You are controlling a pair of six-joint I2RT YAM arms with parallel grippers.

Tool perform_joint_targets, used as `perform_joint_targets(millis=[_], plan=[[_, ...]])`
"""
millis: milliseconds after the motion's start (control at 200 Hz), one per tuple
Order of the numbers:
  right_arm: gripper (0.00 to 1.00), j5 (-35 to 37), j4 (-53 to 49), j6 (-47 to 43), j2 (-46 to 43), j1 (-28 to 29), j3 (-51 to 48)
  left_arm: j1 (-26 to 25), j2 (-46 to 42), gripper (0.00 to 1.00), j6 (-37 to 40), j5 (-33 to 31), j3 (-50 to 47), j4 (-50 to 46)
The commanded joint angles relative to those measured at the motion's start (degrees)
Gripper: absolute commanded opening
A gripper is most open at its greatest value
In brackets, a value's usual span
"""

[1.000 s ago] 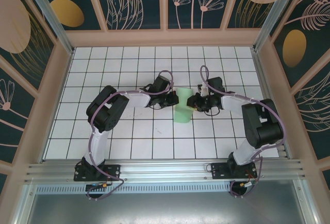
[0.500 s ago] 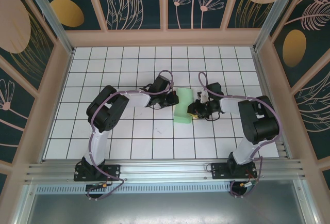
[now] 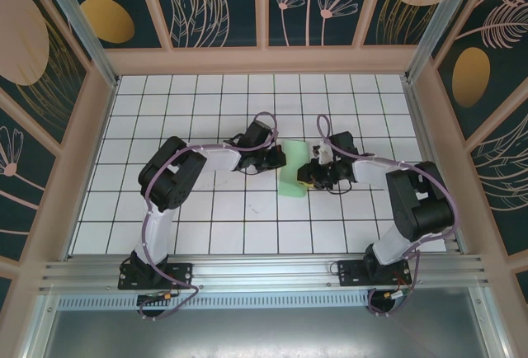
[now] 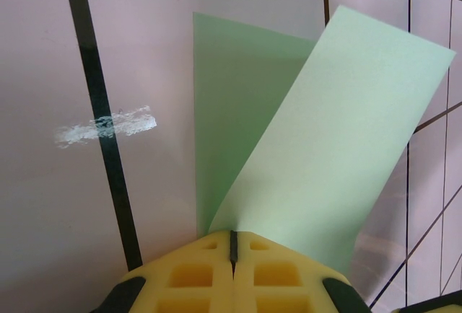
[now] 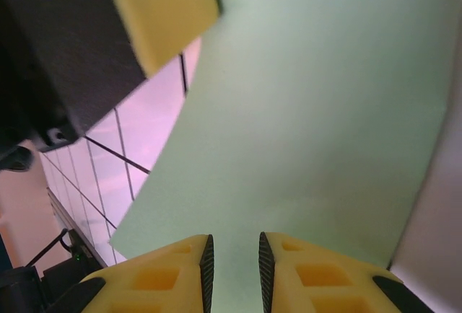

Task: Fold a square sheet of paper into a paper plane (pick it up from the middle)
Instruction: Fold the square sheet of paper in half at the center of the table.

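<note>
The square sheet of paper (image 3: 290, 178), pale mint green and folded over on itself, lies between my two grippers at mid-table. My left gripper (image 3: 278, 160) is shut on the paper's left edge. In the left wrist view its yellow jaws (image 4: 232, 236) meet on the fold, and a flap (image 4: 339, 140) rises off the lower layer (image 4: 231, 97). My right gripper (image 3: 310, 173) sits at the paper's right side. Its jaws (image 5: 232, 247) stand a narrow gap apart, with the sheet (image 5: 317, 111) just ahead of them and nothing pinched between the pads.
The white gridded table (image 3: 247, 218) is walled by a wooden frame (image 3: 264, 61) at the back and sides. A white scuff (image 4: 108, 125) marks a black grid line beside the paper. The left gripper's yellow finger (image 5: 155, 10) shows close above the right gripper.
The right gripper has shifted slightly nearer along the paper's right edge, its forearm swinging in. The paper's raised flap has dropped lower. The left gripper holds still.
</note>
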Motion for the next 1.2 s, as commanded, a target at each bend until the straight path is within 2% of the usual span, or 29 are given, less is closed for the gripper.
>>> perform_joint_targets(millis=[0, 175, 495, 756, 971, 1196], plan=[[0.27, 0.76, 1.15, 0.93, 2.21, 0.15, -2.78, -0.32, 3.54, 0.04, 1.51, -1.94, -0.48, -4.74], [0.27, 1.58, 0.91, 0.51, 3.72, 0.09, -3.17, -0.31, 3.59, 0.04, 1.37, -1.94, -0.64, -4.66], [0.28, -1.61, -1.45, 1.47, -4.63, 0.53, -2.7, -0.32, 3.66, 0.04, 1.43, -1.72, -0.71, -4.66], [0.28, -2.69, 1.44, 2.55, -2.3, 1.2, -6.42, -0.31, 3.74, 0.04, 1.52, -1.46, -0.58, -4.65], [0.28, 1.22, -2.64, -0.7, 1.27, 1.15, -4.93, -0.33, 3.93, 0.04, 1.6, -1.28, -0.4, -4.57], [0.29, 0.86, -3.88, 0.31, -3.89, 1.26, -2.24, -0.34, 3.89, 0.04, 1.58, -1.1, -0.84, -4.48]])
